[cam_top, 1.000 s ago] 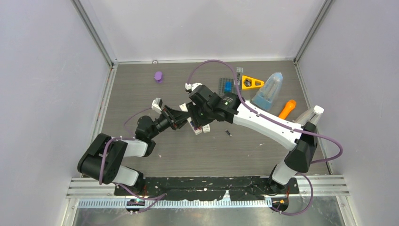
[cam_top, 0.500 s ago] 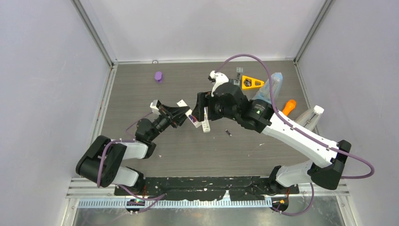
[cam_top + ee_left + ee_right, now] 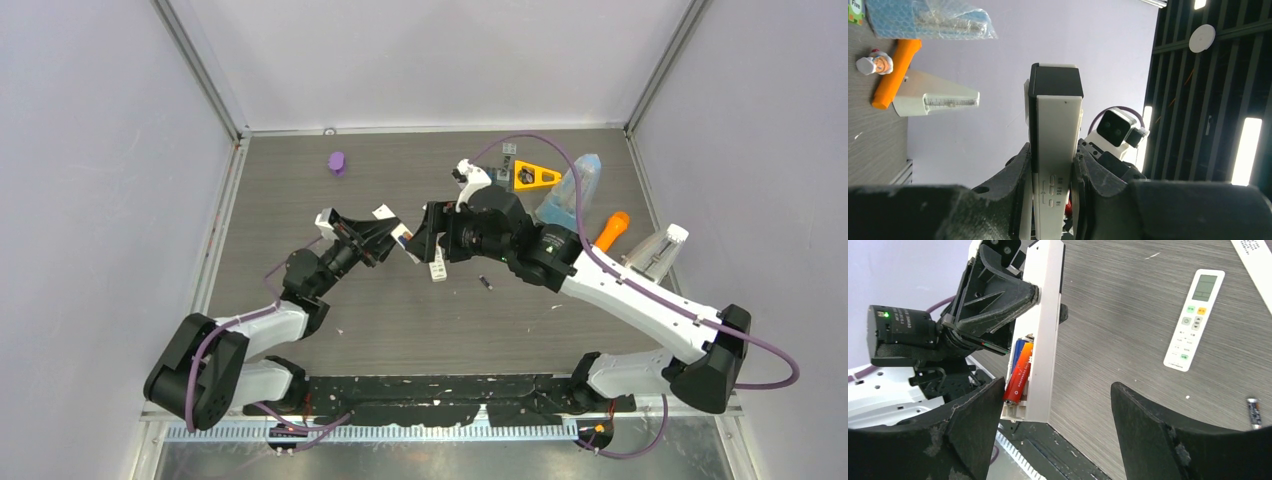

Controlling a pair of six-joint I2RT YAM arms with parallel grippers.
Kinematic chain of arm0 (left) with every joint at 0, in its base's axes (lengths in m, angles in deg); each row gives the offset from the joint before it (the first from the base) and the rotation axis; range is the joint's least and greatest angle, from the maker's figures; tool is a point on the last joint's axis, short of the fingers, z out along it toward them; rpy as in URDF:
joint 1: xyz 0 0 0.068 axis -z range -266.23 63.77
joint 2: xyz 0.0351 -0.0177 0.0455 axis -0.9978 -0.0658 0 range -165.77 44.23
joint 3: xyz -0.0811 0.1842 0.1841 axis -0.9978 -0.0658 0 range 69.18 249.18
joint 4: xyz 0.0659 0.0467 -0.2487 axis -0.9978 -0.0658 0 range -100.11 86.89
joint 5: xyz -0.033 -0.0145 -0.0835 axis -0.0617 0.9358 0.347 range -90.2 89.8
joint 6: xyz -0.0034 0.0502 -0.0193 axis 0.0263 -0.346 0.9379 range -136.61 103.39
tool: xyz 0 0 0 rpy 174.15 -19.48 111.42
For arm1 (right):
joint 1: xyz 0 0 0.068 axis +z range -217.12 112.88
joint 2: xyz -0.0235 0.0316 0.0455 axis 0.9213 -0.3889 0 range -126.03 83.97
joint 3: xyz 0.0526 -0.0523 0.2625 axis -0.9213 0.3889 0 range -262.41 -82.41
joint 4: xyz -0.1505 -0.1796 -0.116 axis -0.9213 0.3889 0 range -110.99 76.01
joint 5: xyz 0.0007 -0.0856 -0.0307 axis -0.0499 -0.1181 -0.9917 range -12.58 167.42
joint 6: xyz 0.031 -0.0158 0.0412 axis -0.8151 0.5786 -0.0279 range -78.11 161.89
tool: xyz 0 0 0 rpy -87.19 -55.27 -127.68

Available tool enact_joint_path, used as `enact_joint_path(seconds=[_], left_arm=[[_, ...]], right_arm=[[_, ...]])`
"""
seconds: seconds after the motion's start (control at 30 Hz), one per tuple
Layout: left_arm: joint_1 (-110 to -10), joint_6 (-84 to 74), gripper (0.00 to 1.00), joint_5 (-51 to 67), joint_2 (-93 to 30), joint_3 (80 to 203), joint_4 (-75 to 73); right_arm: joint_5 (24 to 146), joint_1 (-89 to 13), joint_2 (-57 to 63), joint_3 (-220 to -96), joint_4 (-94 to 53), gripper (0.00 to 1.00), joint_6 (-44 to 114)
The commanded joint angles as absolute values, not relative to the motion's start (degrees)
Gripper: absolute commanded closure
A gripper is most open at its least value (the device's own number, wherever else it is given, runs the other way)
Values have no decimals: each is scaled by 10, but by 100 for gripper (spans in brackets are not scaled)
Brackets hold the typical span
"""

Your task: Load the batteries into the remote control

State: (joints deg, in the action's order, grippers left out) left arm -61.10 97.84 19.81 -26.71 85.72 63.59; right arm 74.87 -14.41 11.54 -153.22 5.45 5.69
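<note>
Here, left gripper (image 3: 1052, 167): fingers pinching the white remote (image 3: 1057, 120) edge-on.
Right gripper (image 3: 1055, 390): fingers spread wide, the held remote just beyond their gap.
Compartment: red-orange battery (image 3: 1018, 377) and blue battery (image 3: 1018, 346) sit inside.
Dark battery (image 3: 1254, 411): loose, just past one finger.
Second remote (image 3: 1194, 320): farther out, flat.

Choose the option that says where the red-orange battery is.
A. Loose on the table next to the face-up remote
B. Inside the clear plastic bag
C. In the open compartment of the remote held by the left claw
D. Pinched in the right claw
C: the red-orange battery lies in the open compartment of the remote gripped by the left claw, while the right claw is open and holds nothing.
</note>
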Motion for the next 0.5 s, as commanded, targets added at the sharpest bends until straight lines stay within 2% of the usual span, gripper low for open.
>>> enact_joint_path(seconds=[0.0,0.07,0.23,0.47], left_arm=[[-607,984,100,192,-253,889,647],[-607,982,100,191,-253,888,647],[-608,981,100,185,-256,886,650],[-608,980,100,176,-252,890,654]], right_arm=[[801,-156,137,-1519,-13,17,26],[818,-162,140,-1509,-28,16,21],[861,-177,160,-1475,-94,3,7],[917,-204,186,-1410,-193,0,-84]])
